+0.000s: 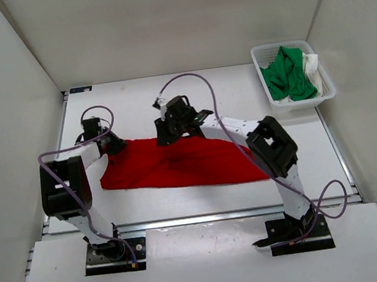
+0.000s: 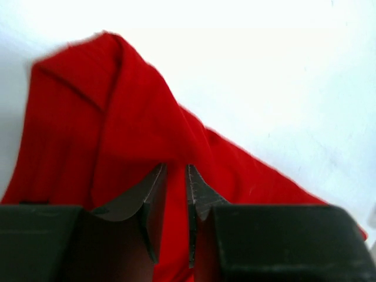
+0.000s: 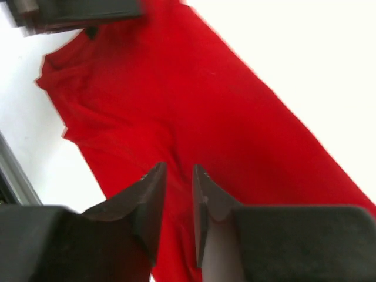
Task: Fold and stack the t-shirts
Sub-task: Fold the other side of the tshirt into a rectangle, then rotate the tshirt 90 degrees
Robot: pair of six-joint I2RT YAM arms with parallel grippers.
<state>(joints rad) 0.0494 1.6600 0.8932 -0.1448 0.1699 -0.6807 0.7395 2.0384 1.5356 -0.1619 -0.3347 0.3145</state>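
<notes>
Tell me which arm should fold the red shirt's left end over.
Left. The left gripper sits at the red shirt's far left corner, with its fingers part open over the cloth. The right gripper hangs over the middle of the far edge, so it would likely have to reach across.

No text, label, brand, number or sign can be read anywhere, whether on the red shirt (image 1: pixel 177 164), the basket (image 1: pixel 299 105) or the tabletop (image 1: pixel 238 93).
</notes>
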